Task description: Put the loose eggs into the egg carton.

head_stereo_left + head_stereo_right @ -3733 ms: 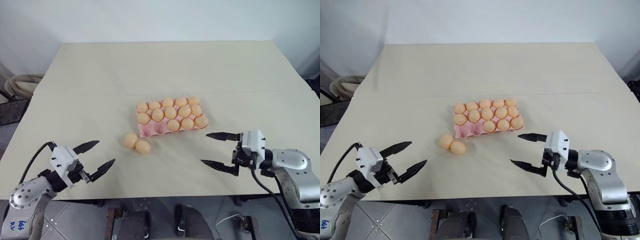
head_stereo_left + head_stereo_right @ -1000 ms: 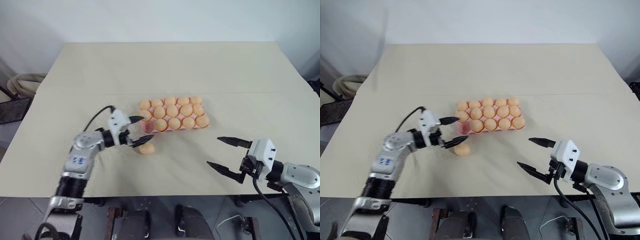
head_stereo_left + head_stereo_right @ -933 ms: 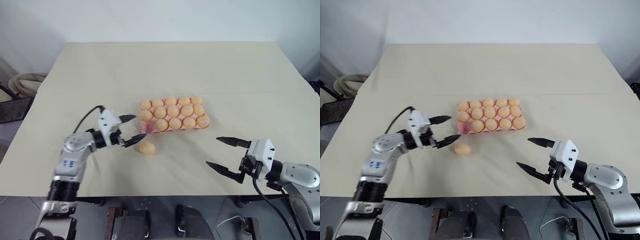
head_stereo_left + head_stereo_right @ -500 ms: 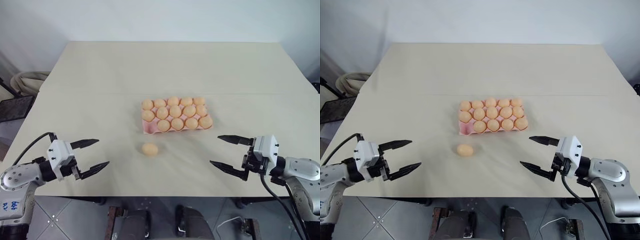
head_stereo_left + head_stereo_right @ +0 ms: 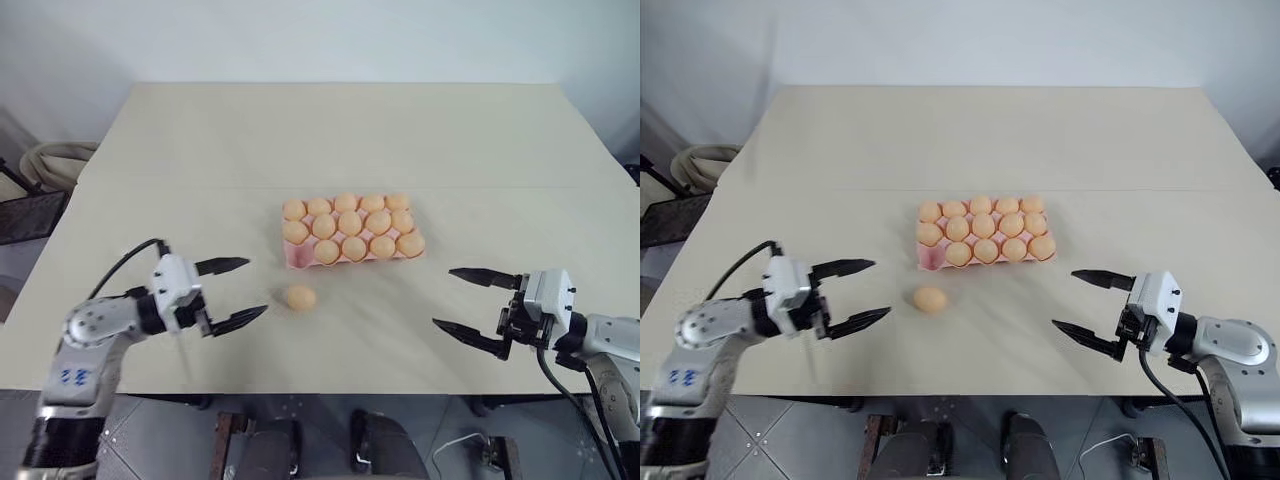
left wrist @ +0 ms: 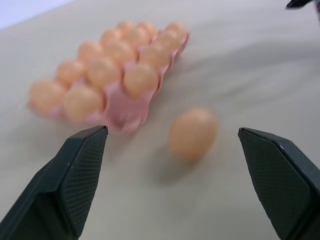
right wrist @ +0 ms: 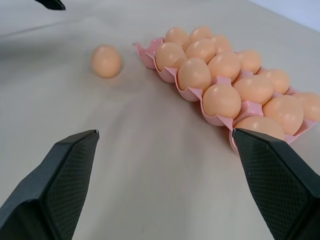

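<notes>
Loose egg (image 5: 300,297): left on the table (image 5: 200,160), just in front of the egg carton (image 5: 352,232), apart from it.
Left gripper (image 5: 232,293): spread wide, nothing held, just beside the egg.
Right gripper (image 5: 470,304): spread wide, nothing held, well apart.
Carton: one near-left corner cup seen unfilled.

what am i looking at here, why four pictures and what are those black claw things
It is a two-armed robot at a table. Two pictures come from a camera on its head, looking down. The other two come from cameras on its wrists, looking out between its own fingers. The black claws are its grippers: the left gripper and the right gripper, both open and holding nothing. On the table sits a pink egg carton with eggs in its cups; only its near-left corner cup looks empty. One loose egg lies on the table just in front of that corner, near the left gripper.
</notes>
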Tool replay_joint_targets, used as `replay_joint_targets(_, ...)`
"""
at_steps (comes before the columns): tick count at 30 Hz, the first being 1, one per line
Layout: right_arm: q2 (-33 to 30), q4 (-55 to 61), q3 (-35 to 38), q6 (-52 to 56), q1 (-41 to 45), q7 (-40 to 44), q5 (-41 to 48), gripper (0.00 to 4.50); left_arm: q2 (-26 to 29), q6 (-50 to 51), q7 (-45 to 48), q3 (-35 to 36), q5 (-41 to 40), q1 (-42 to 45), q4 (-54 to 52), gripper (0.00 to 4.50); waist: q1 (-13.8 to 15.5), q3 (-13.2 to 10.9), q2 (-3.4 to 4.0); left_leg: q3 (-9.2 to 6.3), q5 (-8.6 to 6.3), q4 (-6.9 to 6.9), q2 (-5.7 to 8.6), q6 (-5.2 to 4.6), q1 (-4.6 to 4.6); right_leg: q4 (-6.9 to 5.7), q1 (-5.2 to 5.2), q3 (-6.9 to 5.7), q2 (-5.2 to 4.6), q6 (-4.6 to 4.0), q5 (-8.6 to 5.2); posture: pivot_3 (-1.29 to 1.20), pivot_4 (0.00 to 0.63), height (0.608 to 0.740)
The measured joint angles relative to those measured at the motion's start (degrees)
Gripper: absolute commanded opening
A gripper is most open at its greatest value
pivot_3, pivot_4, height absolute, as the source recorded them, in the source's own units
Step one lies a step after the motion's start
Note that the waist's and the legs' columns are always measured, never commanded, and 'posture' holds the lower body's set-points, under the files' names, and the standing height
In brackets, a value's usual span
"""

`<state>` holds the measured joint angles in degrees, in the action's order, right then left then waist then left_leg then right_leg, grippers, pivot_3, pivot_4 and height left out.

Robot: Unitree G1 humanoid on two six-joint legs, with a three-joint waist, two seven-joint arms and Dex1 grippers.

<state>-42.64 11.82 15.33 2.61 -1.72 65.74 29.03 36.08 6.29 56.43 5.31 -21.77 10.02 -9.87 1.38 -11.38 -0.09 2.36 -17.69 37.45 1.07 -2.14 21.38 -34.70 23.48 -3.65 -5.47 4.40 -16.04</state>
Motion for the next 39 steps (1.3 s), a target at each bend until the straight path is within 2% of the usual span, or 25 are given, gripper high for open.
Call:
replay_joint_targets(6,0.0,3.7,1.1,1.3,-3.3,-2.0,0.1,4.5,-3.9,-1.2,-0.7,-7.4,5.4,6.3,8.8,4.43,-0.1,0.0,0.0,0.04,0.07,0.02,0.01,-0.11,-0.02,-0.07,0.01,-0.02,0.02,0.02,0.01,0.0,0.15,0.74)
replay_joint_targets(14,0.3,7.0,1.3,2.4,-5.5,-5.0,0.4,4.5,-8.4,-3.1,-0.6,-12.7,8.8,8.5,15.2,4.43,0.1,0.0,-0.01,0.05,0.07,0.2,0.01,-0.11,-0.01,-0.16,-0.02,0.01,0.01,0.03,0.01,0.0,0.15,0.74)
replay_joint_targets(17,0.4,7.6,1.3,2.4,-5.8,-5.8,0.5,4.5,-10.3,-3.4,-1.8,-13.4,9.5,8.9,16.2,3.85,0.1,0.0,-0.01,0.05,0.06,0.26,0.01,-0.12,0.01,-0.17,-0.02,0.03,0.01,0.04,0.02,0.0,0.15,0.74)
replay_joint_targets(22,0.5,8.1,1.3,2.4,-5.9,-6.3,0.5,4.5,-10.8,-2.8,-2.8,-13.3,9.5,9.3,16.0,2.24,-0.1,0.0,0.0,0.05,0.07,0.26,0.01,-0.13,0.0,-0.23,-0.01,0.04,0.01,0.04,0.02,0.0,0.15,0.74)
replay_joint_targets(23,0.5,8.1,1.3,2.4,-5.9,-6.4,0.5,4.5,-10.7,-2.7,-3.0,-13.3,9.5,9.1,15.7,2.09,-0.1,0.0,0.0,0.05,0.07,0.26,0.0,-0.13,0.0,-0.23,-0.01,0.04,0.01,0.04,0.02,0.0,0.15,0.74)
replay_joint_targets(31,0.5,7.3,0.7,2.4,-4.6,-6.3,0.5,4.5,-10.0,-0.1,-4.8,-6.8,5.2,8.4,14.6,2.09,0.1,0.0,-0.01,0.04,0.07,0.31,0.0,-0.13,0.0,-0.24,-0.02,0.05,-0.01,0.04,0.02,0.0,0.15,0.74)
replay_joint_targets(35,0.6,6.6,0.5,2.4,-3.5,-6.3,0.5,4.5,-11.1,1.8,-7.4,-4.2,3.7,14.1,14.9,2.09,0.3,0.0,-0.02,0.01,0.08,0.44,0.01,-0.15,0.08,-0.26,-0.02,0.02,-0.01,0.08,0.05,0.0,0.15,0.74)
replay_joint_targets(39,1.0,6.0,-0.2,2.3,-3.2,-6.3,0.4,4.5,-11.7,0.9,-9.4,-4.9,6.3,19.7,19.7,2.09,0.2,0.0,-0.02,0.02,0.08,0.46,0.05,-0.17,0.08,-0.27,-0.03,0.02,0.0,0.14,0.08,0.0,0.15,0.74)
